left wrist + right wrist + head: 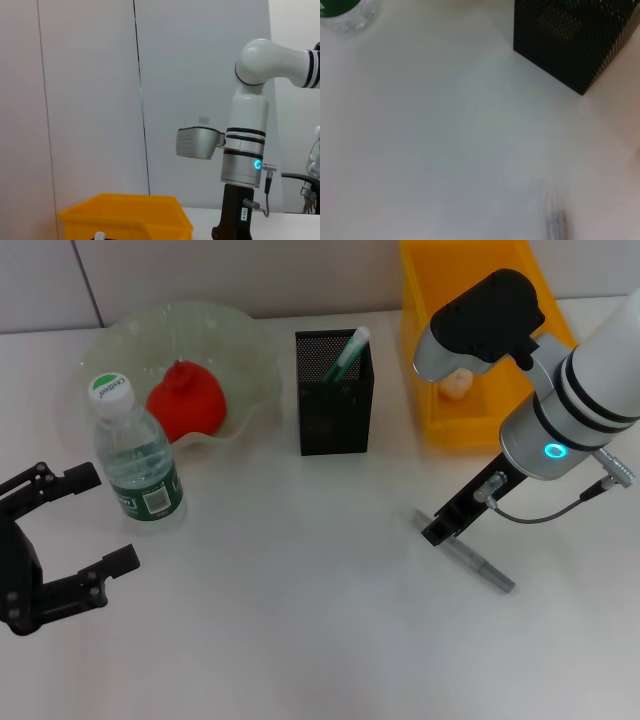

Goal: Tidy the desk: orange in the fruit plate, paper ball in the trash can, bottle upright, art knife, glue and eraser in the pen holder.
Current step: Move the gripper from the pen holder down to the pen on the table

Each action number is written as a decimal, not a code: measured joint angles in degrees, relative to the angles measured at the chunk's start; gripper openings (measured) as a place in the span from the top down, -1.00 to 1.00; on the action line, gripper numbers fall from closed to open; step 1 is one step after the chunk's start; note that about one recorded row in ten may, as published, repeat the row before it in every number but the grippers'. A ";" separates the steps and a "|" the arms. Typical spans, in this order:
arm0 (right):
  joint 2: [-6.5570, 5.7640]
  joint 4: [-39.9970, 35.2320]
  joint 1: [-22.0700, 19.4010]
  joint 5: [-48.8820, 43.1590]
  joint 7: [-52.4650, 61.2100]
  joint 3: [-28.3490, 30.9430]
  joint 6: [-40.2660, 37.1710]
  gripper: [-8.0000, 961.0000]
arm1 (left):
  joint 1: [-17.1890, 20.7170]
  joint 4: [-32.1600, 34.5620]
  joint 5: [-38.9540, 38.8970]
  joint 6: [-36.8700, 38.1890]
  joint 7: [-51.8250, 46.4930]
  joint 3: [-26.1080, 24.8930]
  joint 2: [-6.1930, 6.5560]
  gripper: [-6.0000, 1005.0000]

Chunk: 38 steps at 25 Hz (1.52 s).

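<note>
Right tool (438, 530) over art knife (478, 562), pen holder (335, 395) nearby

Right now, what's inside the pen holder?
One green-and-white stick, likely the glue, leans out of the pen holder. The mesh hides anything lower down.

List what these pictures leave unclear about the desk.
- Right gripper: head view, unclear whether its fingers hold the grey knife.
- Trash can contents: the arm covers most of it.
- Pen holder contents: mesh hides all but a green-tipped stick.
</note>
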 joint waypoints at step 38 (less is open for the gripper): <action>0.00 5.60 1.40 -0.73 0.46 -0.54 3.24 0.11 | 0.18 0.14 0.10 0.27 0.23 0.00 0.00 -0.66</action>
